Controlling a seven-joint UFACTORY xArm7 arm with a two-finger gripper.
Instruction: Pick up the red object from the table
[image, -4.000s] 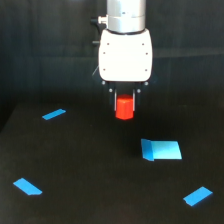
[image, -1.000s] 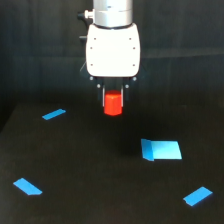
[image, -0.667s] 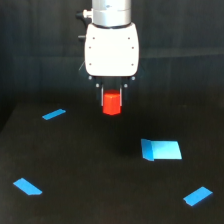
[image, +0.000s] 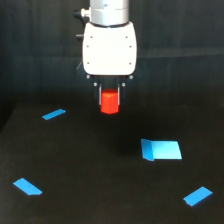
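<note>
1. The white tool (image: 109, 95) pinches the small bright red-orange stubby block (image: 109, 101) between its fingers.
2. The block hangs above the matte black desk (image: 100, 170), clear of its surface.

Flat blue rectangular block (image: 161, 149) toward the exterior view's right. Three thin blue strips lie well apart: upper left (image: 54, 114), lower left (image: 27, 186), lower right (image: 197, 196).

No legible text or markings.
</note>
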